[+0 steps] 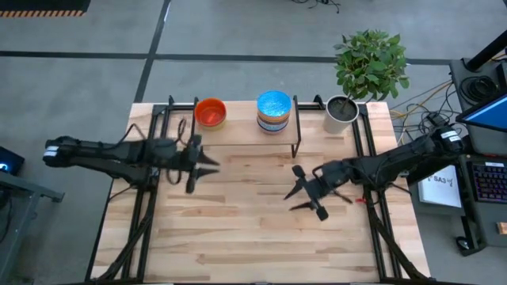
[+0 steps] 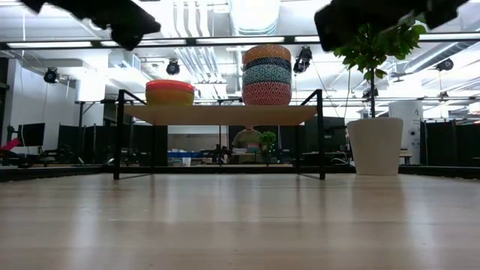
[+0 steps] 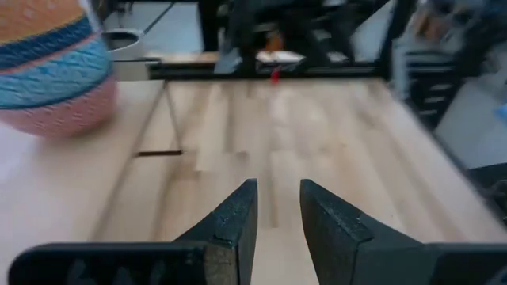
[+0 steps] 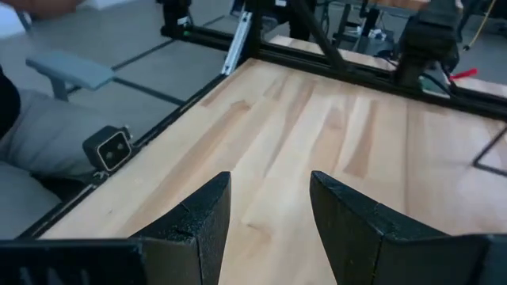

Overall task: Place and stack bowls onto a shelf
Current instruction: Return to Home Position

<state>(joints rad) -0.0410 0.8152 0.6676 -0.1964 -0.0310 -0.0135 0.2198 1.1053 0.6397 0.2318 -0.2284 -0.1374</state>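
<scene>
**Open table (image 1: 238,237) in front, shelf (image 1: 242,120) loaded at back edge**

The left gripper (image 1: 204,174) hovers over the table's left half, jaws narrowly parted and empty. The shelf carries an orange-topped bowl stack (image 1: 210,112) and a taller blue-topped bowl stack (image 1: 274,108). The right gripper (image 1: 291,184) hovers right of centre, jaws wider apart and empty.

Nothing in view gives me a word or number I can read. The only writing I can find is on a white sheet (image 1: 438,184) lying off the tabletop's right edge, next to a keyboard (image 1: 491,184). It carries a few dark handwritten marks, and they are too small for me to make out.
</scene>
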